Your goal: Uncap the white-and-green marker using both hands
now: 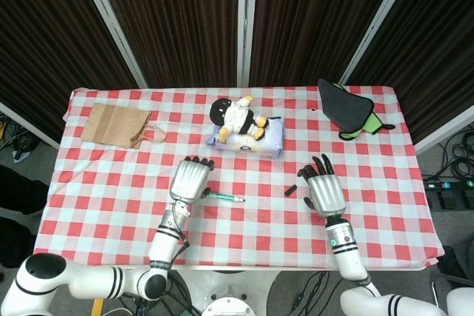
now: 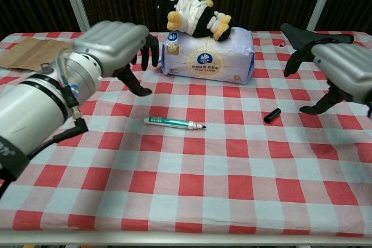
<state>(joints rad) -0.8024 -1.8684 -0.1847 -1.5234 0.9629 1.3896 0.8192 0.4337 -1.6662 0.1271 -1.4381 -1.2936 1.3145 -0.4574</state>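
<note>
Left hand (image 2: 113,42) empty, spread | marker (image 2: 174,124) below | right hand (image 2: 343,74) spread | cap (image 2: 272,115) beside

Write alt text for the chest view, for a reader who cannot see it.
An uncapped white-and-green marker lies on a red-checked tablecloth, its black cap apart to the right. The left hand and right hand hover open above. Behind, a plush toy lies on a tissue pack.
</note>
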